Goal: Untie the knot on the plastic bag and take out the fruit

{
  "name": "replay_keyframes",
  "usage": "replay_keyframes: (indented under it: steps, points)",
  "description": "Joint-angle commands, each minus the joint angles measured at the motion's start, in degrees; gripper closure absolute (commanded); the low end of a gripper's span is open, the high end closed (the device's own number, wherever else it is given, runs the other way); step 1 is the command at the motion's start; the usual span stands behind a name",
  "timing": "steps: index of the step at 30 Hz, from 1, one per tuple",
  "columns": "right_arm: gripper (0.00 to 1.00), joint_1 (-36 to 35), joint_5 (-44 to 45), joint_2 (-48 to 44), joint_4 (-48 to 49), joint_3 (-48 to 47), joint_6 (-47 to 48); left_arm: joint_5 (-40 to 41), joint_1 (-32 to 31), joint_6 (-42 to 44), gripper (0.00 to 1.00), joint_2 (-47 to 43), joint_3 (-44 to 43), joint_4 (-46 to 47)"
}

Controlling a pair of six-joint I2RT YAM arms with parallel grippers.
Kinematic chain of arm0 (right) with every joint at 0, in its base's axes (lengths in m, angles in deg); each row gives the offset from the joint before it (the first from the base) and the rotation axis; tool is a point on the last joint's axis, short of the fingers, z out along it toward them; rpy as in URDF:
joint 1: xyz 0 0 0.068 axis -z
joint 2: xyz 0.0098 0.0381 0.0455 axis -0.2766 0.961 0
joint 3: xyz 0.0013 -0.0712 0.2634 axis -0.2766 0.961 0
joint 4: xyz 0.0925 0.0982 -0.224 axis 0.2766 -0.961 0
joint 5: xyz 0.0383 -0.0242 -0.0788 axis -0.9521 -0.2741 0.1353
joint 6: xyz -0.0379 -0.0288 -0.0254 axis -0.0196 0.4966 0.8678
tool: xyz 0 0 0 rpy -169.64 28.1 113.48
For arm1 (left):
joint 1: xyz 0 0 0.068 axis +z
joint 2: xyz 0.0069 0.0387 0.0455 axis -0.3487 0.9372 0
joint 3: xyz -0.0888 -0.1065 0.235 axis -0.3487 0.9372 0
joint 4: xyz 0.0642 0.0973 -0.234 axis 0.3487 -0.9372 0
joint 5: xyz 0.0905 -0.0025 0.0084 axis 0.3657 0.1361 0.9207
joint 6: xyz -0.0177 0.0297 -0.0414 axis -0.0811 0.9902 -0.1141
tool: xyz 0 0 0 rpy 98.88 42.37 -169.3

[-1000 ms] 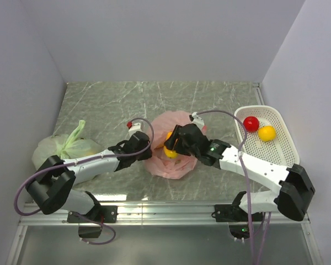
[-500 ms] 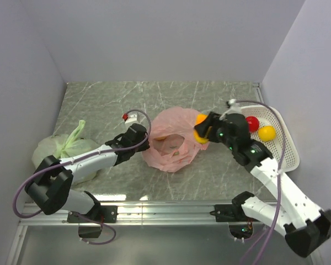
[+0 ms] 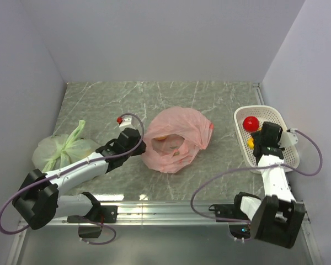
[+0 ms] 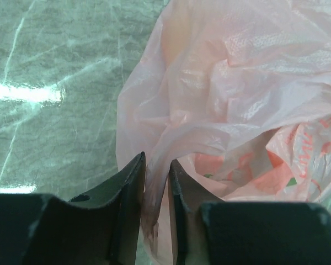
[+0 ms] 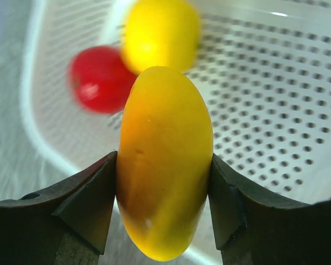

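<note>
The right claw (image 5: 163,158) is seen closed partway on a mango-like fruit (image 5: 164,110), yellow-orange and gripped across its narrow waist; its long axis runs up and down in the wrist view, crosswise to the line between the jaws; directly beneath and beyond it lies the white perforated basket (image 5: 276,110), so the coming move is judged to turn on little more than a release, the fruit already being over the basket floor; a red fruit (image 5: 94,80) and a round yellow fruit (image 5: 160,33), both blurred, are seen in the basket just beyond the held one. The left claw (image 4: 156,162) is shut nearly to a slit on a fold of film at the left rim of the pink plastic bag (image 3: 179,138), which lies in the middle of the bench (image 3: 99,105) with its mouth gaping upward; no tied knot can be made out, so the untying is judged done; orange shapes within the mouth are judged to be fruit not yet taken out. From the right claw the bag lies to the left, well apart; the left arm is the nearer, touching it. Red-orange print (image 4: 314,149) is seen on the crumpled film, but nothing can be read; no brand is seen on basket or fruit.
</note>
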Motion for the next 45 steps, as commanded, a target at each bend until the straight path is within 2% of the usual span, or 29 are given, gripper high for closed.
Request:
replay_keyframes:
  steps: [1, 2, 3, 7, 11, 12, 16, 17, 19, 20, 22, 23, 28, 32, 35, 38, 42, 45]
  points:
    - [0.36, 4.7, 0.6, 4.1, 6.7, 0.1, -6.6, -1.9, 0.1, 1.0, 0.71, -1.9, 0.9, 0.6]
    - [0.27, 5.4, -0.1, 6.1, 6.2, -0.6, -6.6, -2.1, 0.1, 1.0, 0.71, -2.4, 1.0, 1.0]
    - [0.01, 6.1, 0.5, 6.9, 5.4, -1.3, -6.0, -2.2, 0.1, 0.8, 0.71, -2.7, 1.1, 0.9]
    - [0.00, 6.1, 1.7, 8.6, 0.9, -5.1, -3.0, -2.0, 0.1, 0.5, 0.71, -3.8, 2.5, 1.3]
    - [0.00, 4.7, -2.3, 2.6, 2.6, -4.3, 0.9, -2.1, 0.1, 0.7, 0.70, -4.1, 2.7, 1.8]
    - [0.00, 3.9, -6.5, 1.1, 3.5, -4.1, 3.8, -2.4, 0.0, 0.8, 0.67, -3.8, 2.6, 1.8]
    - [0.04, -8.3, -15.8, -5.4, 10.7, -3.5, 13.1, -2.6, 0.1, 1.2, 0.64, -3.0, 1.5, 1.8]
    - [0.06, -15.3, -18.8, -6.5, 12.5, -3.4, 15.5, -2.6, 0.1, 1.2, 0.64, -2.7, 1.2, 1.8]
    - [0.11, -22.7, -26.9, -6.8, 16.0, -3.7, 21.5, -2.5, 0.1, 1.3, 0.64, -2.2, 0.5, 1.8]
    - [0.12, -29.3, -29.5, -5.8, 16.0, -3.8, 22.8, -2.4, 0.1, 1.4, 0.64, -1.6, 0.2, 1.8]
    - [0.14, -35.6, -34.5, -3.1, 17.8, -4.4, 27.1, -2.3, 0.0, 1.4, 0.65, -0.9, -0.8, 1.3]
    - [0.14, -41.2, -35.2, -2.0, 18.1, -4.6, 29.5, -2.1, 0.1, 1.5, 0.66, -0.7, -1.0, 1.1]
    - [0.14, -52.9, -37.6, 9.2, 23.1, -6.1, 30.0, -2.1, 0.1, 1.4, 0.68, -0.1, -2.3, 1.0]
    - [0.15, -56.3, -35.8, 18.8, 26.1, -9.1, 28.4, -1.5, 0.0, 1.5, 0.70, -0.1, -3.2, 0.1]
    - [0.14, -56.5, -28.8, 26.1, 24.6, -13.2, 26.2, -1.1, 0.1, 1.7, 0.75, -0.4, -3.9, -0.6]
    - [0.11, -56.6, -21.2, 30.4, 28.6, -14.4, 23.3, -1.3, 0.1, 2.1, 0.81, -0.7, -4.4, -1.0]
    - [0.01, -56.5, -12.9, 36.1, 31.5, -18.6, 17.6, -1.7, 0.1, 2.4, 0.85, -0.6, -5.2, -1.6]
    - [0.00, -56.6, -9.8, 40.7, 34.3, -20.7, 14.1, -2.3, 0.1, 2.4, 0.86, -0.5, -5.0, -1.4]
